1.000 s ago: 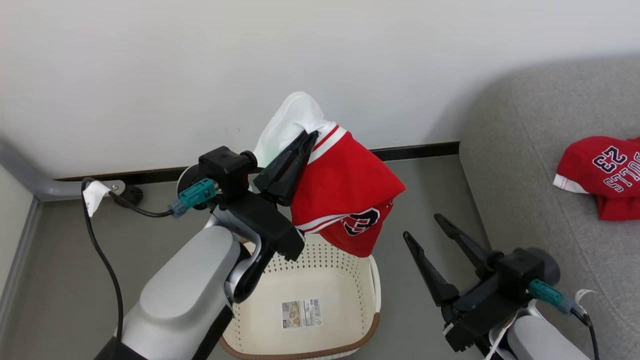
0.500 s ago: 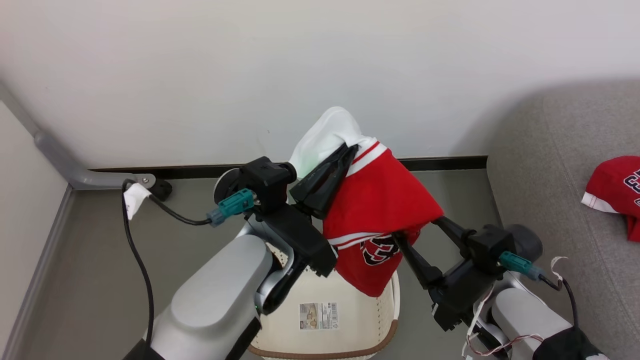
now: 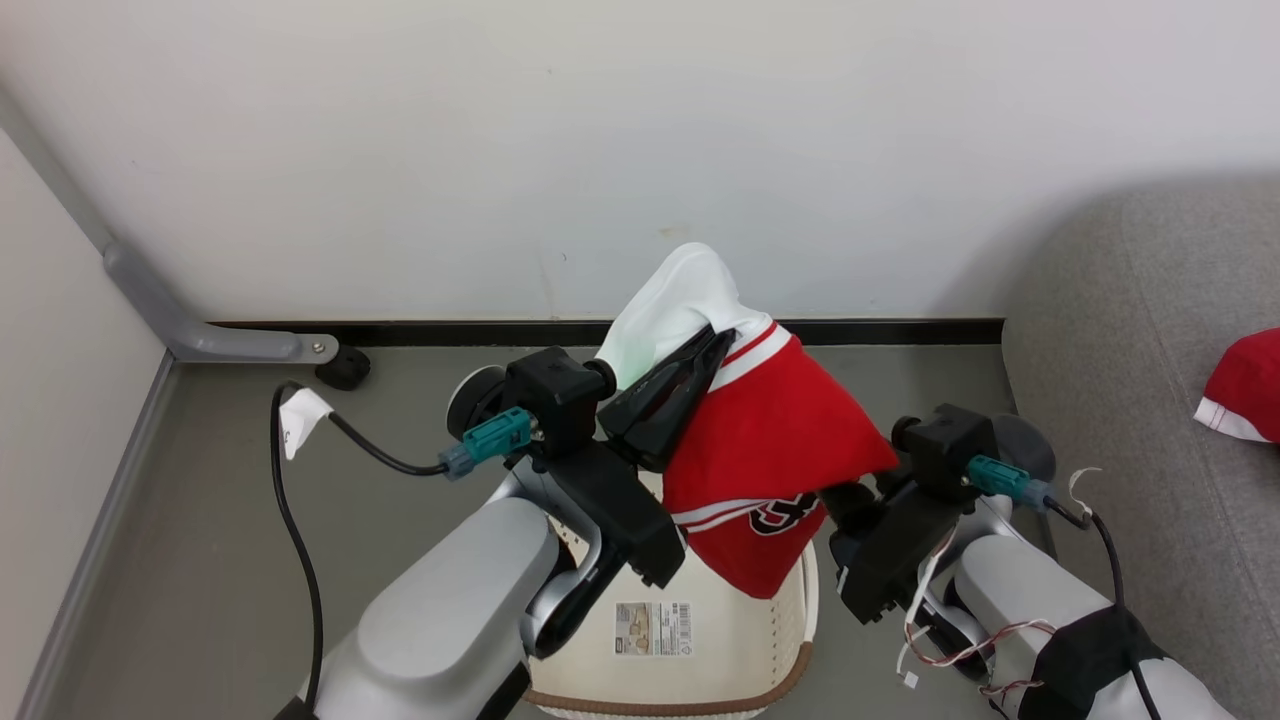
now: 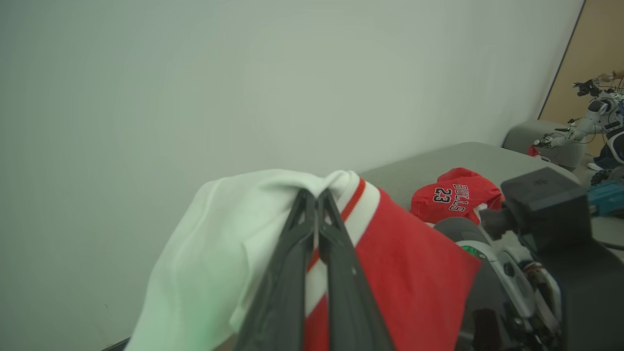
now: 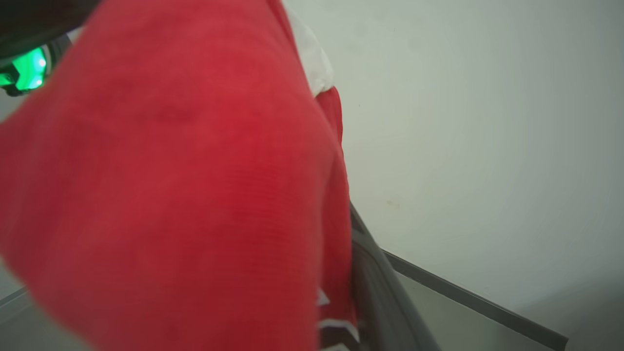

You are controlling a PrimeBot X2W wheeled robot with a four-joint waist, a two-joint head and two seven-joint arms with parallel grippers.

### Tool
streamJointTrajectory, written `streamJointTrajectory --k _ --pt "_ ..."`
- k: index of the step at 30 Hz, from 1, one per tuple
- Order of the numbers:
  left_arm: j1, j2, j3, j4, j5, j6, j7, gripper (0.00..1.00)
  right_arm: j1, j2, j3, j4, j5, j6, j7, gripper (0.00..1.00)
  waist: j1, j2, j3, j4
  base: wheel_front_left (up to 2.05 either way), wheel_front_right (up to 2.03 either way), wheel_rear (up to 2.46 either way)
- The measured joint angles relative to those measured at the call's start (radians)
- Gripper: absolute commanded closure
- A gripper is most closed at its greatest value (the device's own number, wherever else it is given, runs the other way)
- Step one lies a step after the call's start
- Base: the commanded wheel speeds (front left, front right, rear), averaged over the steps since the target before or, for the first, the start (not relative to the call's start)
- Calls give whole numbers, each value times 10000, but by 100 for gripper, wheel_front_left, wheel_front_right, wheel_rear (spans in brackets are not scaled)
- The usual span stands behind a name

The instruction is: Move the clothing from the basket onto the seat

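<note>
Chiefly, red shorts with a white panel, striped trim and a dark emblem near the lower edge. They are held aloft, hanging directly over the basket and not touching it.

Left gripper: jaws pressed together, pinching the shorts where the white panel meets the red-and-white band; the cloth drapes down both sides of the fingers.

Right gripper: set against the right side of the hanging shorts. One dark finger shows beside the red cloth in the right wrist view and the other is hidden behind it. Whether the jaws are spread or pinching the cloth cannot be told.

Basket: cream, perforated, brown-rimmed, on the grey floor below both grippers, with a barcode label inside.

Jersey: red, lettered "BULLS 23", lying crumpled on the seat, which stands to the right of the basket against the white wall.
</note>
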Motion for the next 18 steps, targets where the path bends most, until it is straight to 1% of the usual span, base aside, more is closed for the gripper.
streamJointTrajectory --k 7,14,16,17,18 --pt "157 165 15 86 -10 -2 0 100 -2 10 -4 75 535 0 2 100 0 0 -26 4 0 0 0" --pt "463 412 69 140 -71 -8 0 100 0 10 -380 -42 924 0 2 100 0 0 -45 -106 0 0 0" --pt "614 466 21 144 -75 -8 0 95 -2 2 -500 -84 1085 0 2 100 0 0 -37 -155 0 0 0" --pt "657 458 -21 159 -75 -8 0 86 -1 -4 -577 -86 1127 0 2 100 0 0 -29 -183 0 0 0" --pt "735 441 -59 163 -75 -10 0 0 -1 -67 -725 -104 1160 0 2 100 1 0 -13 -228 0 0 0"
